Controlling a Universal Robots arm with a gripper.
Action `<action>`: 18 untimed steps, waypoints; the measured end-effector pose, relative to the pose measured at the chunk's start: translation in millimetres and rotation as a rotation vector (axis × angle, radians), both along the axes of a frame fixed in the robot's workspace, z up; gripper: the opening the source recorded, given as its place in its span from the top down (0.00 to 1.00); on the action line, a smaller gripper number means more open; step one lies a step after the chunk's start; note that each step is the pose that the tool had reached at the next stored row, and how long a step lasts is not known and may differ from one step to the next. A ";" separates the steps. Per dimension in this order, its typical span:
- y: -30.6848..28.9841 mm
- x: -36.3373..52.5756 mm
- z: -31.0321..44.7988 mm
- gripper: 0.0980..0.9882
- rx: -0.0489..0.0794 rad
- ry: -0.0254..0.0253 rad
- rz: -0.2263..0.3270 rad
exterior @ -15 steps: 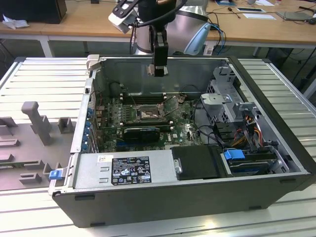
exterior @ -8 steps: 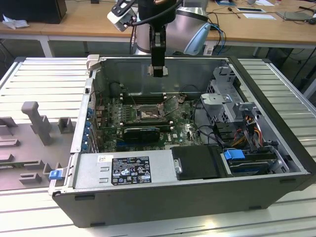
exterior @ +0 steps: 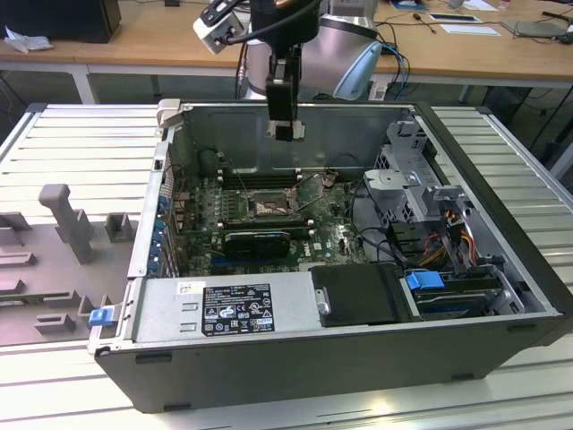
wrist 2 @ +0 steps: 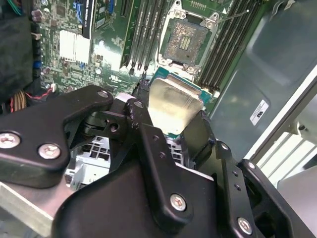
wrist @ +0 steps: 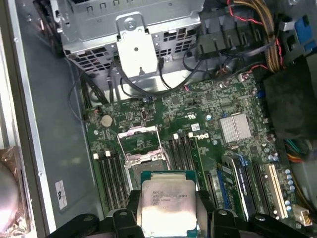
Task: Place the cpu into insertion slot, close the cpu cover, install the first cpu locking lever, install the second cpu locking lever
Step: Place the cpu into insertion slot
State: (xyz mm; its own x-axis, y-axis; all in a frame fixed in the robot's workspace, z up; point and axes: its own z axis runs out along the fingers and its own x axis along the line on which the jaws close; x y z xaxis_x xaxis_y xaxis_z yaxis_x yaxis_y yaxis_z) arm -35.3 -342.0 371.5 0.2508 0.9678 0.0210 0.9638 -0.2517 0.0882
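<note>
Holding the chip high over the open slot

We see the tool (exterior: 285, 131) pinching the chip (wrist: 166, 203) by two opposite edges, its silvery top facing both wrist views. It hangs above the green board (wrist: 208, 114) inside the open computer case (exterior: 358, 358) on the table (exterior: 72, 143). The slot (wrist 2: 185, 40) is bare, its dark pin field uncovered, and the cover (wrist: 138, 130) looks swung back on the side of the slot away from the chip. In the exterior view the slot sits well below the tool and a little nearer the camera. We judge the chip is still well apart from it, the gap being mostly height.
</note>
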 end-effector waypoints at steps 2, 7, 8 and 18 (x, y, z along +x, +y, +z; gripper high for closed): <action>0.0 0.0 -0.1 0.52 0.000 0.0000 -0.017; 0.0 0.0 -0.1 0.52 0.000 0.0000 -0.059; 0.0 0.0 -0.2 0.52 0.000 0.0000 -0.068; 0.0 0.0 -0.5 0.52 0.000 0.0000 -0.177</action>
State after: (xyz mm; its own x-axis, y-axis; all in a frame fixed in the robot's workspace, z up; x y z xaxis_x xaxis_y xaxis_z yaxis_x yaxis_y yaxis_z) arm -35.3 -342.0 371.1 0.4172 0.9086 0.0211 0.9044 -0.4174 0.0882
